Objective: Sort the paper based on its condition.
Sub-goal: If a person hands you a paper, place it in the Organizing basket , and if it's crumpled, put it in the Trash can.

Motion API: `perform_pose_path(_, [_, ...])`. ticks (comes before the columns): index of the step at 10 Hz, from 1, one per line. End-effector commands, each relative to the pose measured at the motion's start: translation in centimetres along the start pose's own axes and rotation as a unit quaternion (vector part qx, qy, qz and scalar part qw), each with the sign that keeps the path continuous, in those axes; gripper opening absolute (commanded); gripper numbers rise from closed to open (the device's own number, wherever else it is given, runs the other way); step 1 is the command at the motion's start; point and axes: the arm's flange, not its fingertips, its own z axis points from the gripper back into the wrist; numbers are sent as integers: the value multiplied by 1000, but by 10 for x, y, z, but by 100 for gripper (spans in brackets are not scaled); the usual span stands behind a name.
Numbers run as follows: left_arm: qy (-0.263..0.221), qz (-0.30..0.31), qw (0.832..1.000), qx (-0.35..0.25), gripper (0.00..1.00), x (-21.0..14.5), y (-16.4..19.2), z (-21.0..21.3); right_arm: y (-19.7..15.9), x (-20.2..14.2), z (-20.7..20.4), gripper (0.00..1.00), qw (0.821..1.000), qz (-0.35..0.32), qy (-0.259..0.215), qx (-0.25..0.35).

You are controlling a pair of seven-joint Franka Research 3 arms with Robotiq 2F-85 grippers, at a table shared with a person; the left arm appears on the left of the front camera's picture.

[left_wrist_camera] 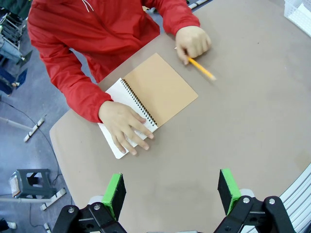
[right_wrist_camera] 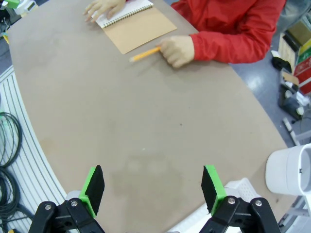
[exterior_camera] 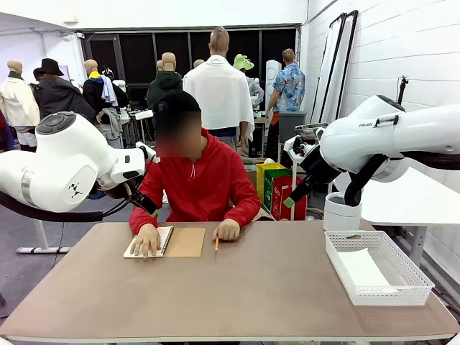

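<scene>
- Front view: a person in a red top sits at the far side of the brown table.
- An open notebook with a brown cover lies at the far edge, left of the middle. The person's flat hand rests on its white page.
- The pencil hand sits just right of the notebook and holds an orange pencil.
- A white mesh basket stands at the near right of the table, well apart from the notebook. A smooth white layer on its floor looks like the paper, though I cannot tell for sure.
- A white bin stands beyond the table's right end.
- The left arm and right arm hang above the table's two ends, clear of the surface.
- Left wrist view: the left gripper is spread wide with nothing between its green pads, above bare table.
- Farther off lie the notebook, the flat hand on its page, and the pencil hand with the pencil beside the brown cover.
- A grey stool stands on the floor off the table's end.
- Right wrist view: the right gripper is also spread wide and empty over bare table.
- The notebook, pencil and both hands lie at the far edge; nothing stands between them and the claw.
- The white bin shows at the right, and dark cables lie on the floor at the left.
</scene>
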Motion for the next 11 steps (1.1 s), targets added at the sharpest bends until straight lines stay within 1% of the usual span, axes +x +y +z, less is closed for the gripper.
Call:
perform_pose_path(1, [-1, -1, 1000, 0, 100, 0, 0, 1, 1, 1, -1, 100, 1000, -6, -1, -1])
perform_pose_path(11, [-1, -1, 1000, 0, 100, 0, 0, 1, 1, 1, -1, 100, 1000, -6, -1, -1])
